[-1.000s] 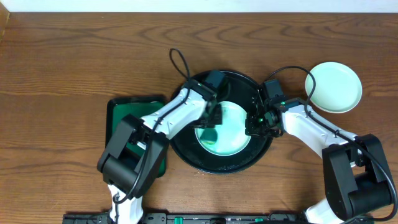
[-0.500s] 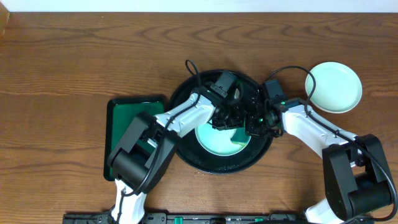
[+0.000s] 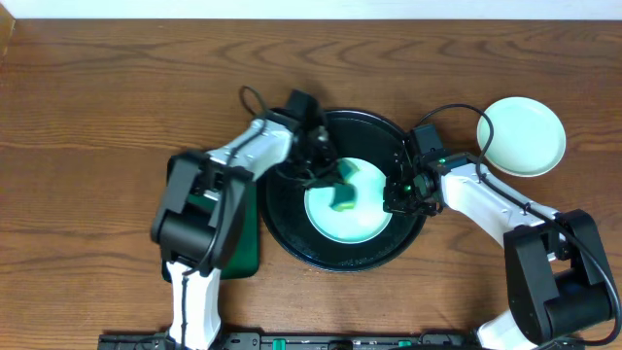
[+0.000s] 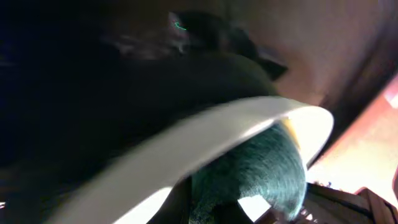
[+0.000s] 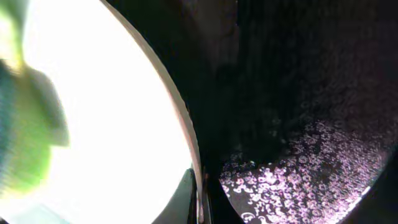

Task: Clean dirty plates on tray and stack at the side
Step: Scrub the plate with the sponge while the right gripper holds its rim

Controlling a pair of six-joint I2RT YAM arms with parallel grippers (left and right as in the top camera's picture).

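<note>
Closest to me, my left gripper (image 3: 328, 177) was pinched tight on the green sponge (image 4: 255, 168), which hung just under the fingers and pressed onto the pale plate (image 3: 364, 222) below them. The wrist view was blurred, so I could not tell how flat the sponge sat. Across the plate from that tool, my right gripper (image 3: 397, 192) had its jaws pressed together at the plate's far edge, and its wrist view showed the thin rim running in between them, so I judged it to be pinning the plate in place. The plate lay inside the black tray (image 3: 335, 255), whose raised rim curved around both tools. I took the step in hand to be scrubbing, and doing it well meant keeping the sponge flat and low, sweeping from the middle out toward the pinned edge, and stopping short of the right fingers. It also meant pressing lightly enough that the plate did not slide or tip under its one-sided hold. Teal colour showed near the sponge, and I could not tell smear from sponge. Farther out, behind my left arm, lay the green tray (image 3: 248, 248) — and farthest, well beyond the right gripper on the bare table (image 3: 97, 97), sat a second plate (image 3: 521, 136), clean-looking and outside the tray.
</note>
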